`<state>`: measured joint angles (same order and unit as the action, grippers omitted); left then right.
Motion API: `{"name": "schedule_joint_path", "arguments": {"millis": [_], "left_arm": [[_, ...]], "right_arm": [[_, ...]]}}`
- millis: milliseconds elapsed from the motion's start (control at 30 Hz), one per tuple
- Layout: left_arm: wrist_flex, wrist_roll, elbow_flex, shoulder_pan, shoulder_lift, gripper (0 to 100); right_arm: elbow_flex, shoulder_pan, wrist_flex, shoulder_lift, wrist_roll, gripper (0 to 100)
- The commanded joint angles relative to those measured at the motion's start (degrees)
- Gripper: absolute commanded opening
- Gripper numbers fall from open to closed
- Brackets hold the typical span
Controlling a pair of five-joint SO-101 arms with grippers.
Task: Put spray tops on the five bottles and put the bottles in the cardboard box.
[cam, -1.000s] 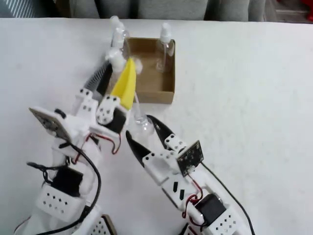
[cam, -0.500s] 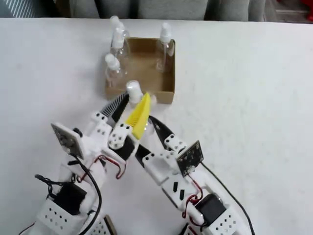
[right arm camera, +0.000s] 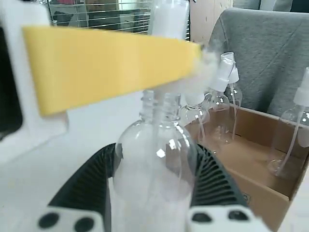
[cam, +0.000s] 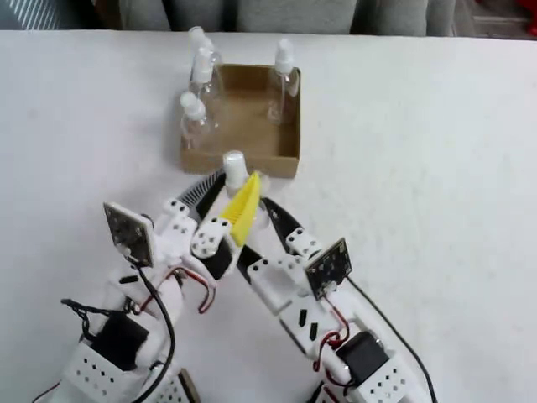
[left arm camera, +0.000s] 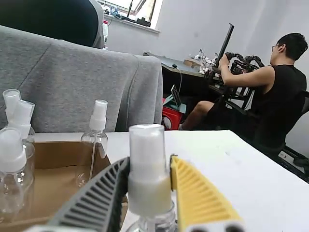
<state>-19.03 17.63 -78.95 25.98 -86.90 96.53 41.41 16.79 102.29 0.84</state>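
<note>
- i see my left gripper with one yellow finger, one black ribbed.
- spray top white; bottle clear.
- cardboard box brown, i think plain.
- table white.

You're running two white-shelled arms. Your left arm, lower left of the high view, is wearing black servo blocks, with red and black cables looping loose and a base plate dotted with holes. Its left gripper is sporting one yellow ribbed finger and one dark grey ribbed finger. Your right arm, lower right, is carrying a black square board, red wires and a trailing black cable. Its right gripper is showing two black ribbed fingers.
</note>
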Motion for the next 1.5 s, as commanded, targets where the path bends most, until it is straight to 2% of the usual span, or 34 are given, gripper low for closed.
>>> {"name": "schedule_joint_path", "arguments": {"millis": [0,133,233,433,700,833,1000,1133,1233,1367,1467], "left_arm": [[-1.23,0.18,0.44,-0.48,-1.1,17],[-4.66,0.44,1.85,-0.48,-1.19,30],[-6.68,0.44,3.87,-0.48,-1.19,35],[-17.05,0.26,11.6,-0.48,-1.19,35],[-34.46,0.18,24.26,-1.36,-1.19,35],[-35.43,0.26,25.23,-7.08,-1.01,35],[-35.43,0.53,20.66,-12.26,-1.1,35],[-35.69,0.62,16.35,-16.22,-1.1,35],[-35.69,0.35,13.8,-17.71,-1.1,27],[-35.25,0.09,12.66,-17.71,-1.1,0],[-35.34,0.18,10.99,-17.71,-1.1,9]], "right_arm": [[0.35,-1.1,-0.13,0.84,-0.35,1.6],[0.35,-1.1,-0.13,0.84,-0.44,1.6],[0.35,-1.1,-0.13,0.84,-0.44,1.6],[0.35,-1.27,-0.13,0.84,-0.44,1.6],[0.18,-6.9,-2.95,0.84,-0.44,1.6],[0.26,-9.71,-4.44,0.84,-0.35,1.6],[0.26,-16.13,-10.51,0.4,0.0,1.6],[0.26,-17.98,-13.14,0.22,0.09,1.6],[0.26,-18.07,-16.66,-1.27,-0.09,1.6],[-4.4,-23.43,-23.34,-8.66,0.09,1.6],[-12.04,-26.95,-23.87,-18.51,0.18,1.6]]}}
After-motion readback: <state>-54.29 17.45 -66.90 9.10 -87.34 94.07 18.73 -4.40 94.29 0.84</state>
